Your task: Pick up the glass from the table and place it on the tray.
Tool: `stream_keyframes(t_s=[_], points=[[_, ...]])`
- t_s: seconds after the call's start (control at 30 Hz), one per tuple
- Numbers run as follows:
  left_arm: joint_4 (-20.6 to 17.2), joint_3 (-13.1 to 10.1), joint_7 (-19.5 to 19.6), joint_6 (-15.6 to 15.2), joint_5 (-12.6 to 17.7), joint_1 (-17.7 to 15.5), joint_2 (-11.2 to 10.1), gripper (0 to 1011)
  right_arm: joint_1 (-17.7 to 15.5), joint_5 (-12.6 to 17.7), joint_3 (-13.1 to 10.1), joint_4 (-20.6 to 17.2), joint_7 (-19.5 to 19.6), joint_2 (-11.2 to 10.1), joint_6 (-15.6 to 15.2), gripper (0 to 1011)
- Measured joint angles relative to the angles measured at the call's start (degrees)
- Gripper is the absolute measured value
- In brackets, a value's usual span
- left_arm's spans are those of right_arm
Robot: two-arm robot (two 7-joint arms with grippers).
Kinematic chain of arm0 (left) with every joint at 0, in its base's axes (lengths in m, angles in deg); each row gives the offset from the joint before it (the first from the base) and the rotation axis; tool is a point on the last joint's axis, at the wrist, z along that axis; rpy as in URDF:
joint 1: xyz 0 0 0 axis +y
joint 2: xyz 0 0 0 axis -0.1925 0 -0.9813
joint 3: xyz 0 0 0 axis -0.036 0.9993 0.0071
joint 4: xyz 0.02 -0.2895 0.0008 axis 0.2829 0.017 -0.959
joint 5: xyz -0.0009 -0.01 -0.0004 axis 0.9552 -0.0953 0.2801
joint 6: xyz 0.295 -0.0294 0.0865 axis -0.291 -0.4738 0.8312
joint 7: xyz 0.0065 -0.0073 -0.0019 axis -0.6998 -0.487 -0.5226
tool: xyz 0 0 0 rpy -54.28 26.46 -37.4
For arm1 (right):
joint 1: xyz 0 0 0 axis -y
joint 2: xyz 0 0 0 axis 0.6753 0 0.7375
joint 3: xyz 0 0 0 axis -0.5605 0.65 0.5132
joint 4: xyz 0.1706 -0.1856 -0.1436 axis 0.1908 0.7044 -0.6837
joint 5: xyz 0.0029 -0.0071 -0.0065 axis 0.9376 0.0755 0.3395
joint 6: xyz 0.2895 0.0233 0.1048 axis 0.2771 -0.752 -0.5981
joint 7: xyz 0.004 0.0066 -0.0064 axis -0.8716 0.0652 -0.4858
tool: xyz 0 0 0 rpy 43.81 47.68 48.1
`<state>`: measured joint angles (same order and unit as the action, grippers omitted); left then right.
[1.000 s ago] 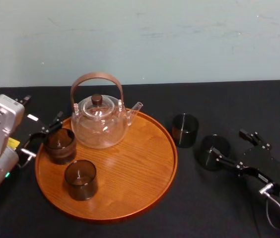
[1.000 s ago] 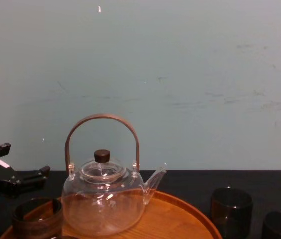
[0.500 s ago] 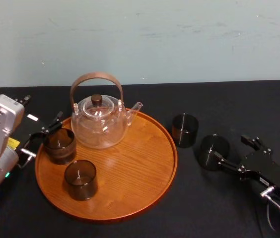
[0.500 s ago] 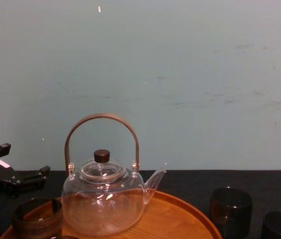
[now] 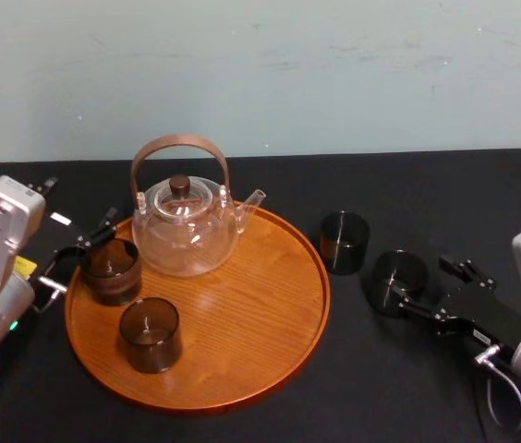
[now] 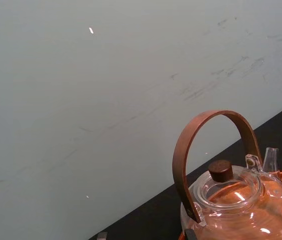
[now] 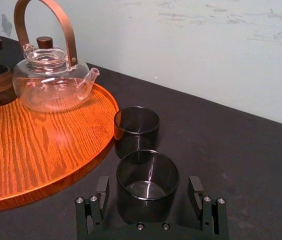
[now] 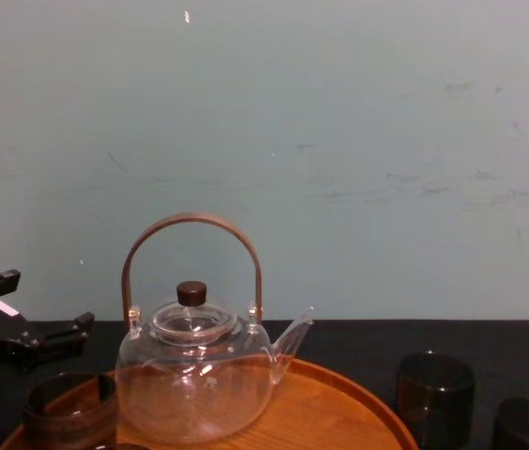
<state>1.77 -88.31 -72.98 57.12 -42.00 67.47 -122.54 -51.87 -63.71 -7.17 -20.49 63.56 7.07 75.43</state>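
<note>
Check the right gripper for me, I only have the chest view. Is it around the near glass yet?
Observer: Not yet. The right wrist view shows the right gripper open, pointing at the near glass on the table but still short of it.
Operator: Touching it?
Observer: No, a gap shows between the fingers and the glass.
Operator: Space on the tray?
Observer: Head view: the tray is bare on its right half; teapot at the back, two glasses on the left.
Operator: Left arm?
Observer: The left gripper sits at the tray's left rim, beside the rear glass.
</note>
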Motion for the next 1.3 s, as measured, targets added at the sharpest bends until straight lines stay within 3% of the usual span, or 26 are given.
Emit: stream_keyframes(t_s=[1.3], points=[[0.00, 0.00, 0.00, 0.00, 0.00, 0.00, 0.00, 1001, 9.29, -1.91, 0.55, 12.88, -8.39, 6.69, -0.20, 1002]])
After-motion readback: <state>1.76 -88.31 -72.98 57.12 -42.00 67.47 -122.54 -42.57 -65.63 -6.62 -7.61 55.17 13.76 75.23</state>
